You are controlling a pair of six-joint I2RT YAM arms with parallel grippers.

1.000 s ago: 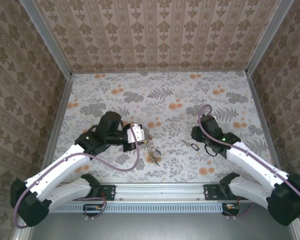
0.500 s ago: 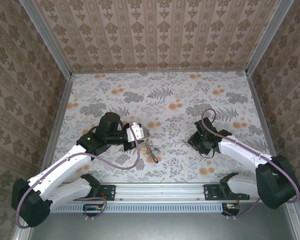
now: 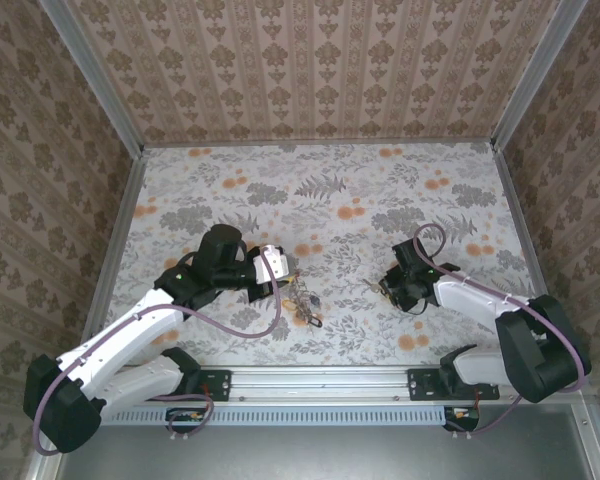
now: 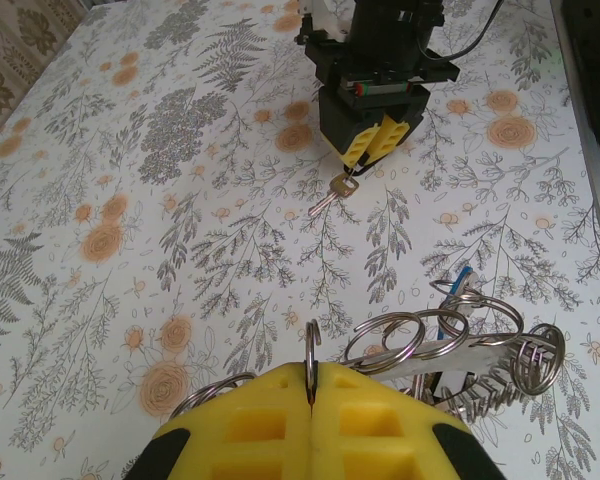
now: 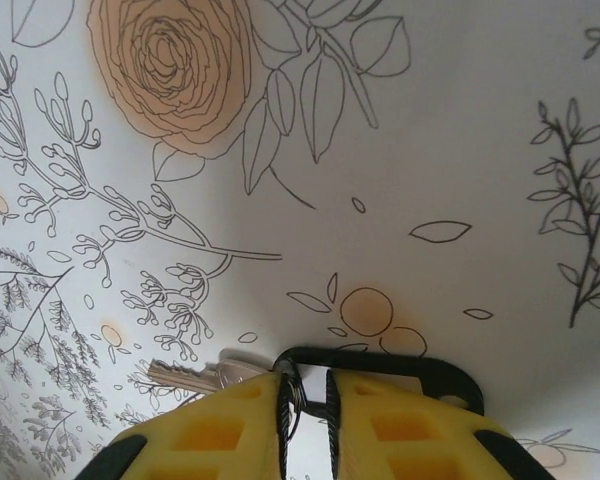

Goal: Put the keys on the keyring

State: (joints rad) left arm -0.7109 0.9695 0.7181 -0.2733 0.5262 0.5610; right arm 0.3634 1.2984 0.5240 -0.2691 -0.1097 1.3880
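While the left gripper (image 4: 311, 385) presses its yellow fingers together on one thin loop of the keyring (image 4: 450, 340), whose rings and chain bunch just beside it over the flowered table (image 4: 180, 150), the right gripper (image 5: 305, 388), well to the right, has its parted fingers around a black-headed key (image 5: 195, 375), its blade pointing left.

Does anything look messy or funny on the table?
A bit messy: the keyring is a tangled heap of rings and chain beside the left gripper, and one key sits far off at the right gripper.
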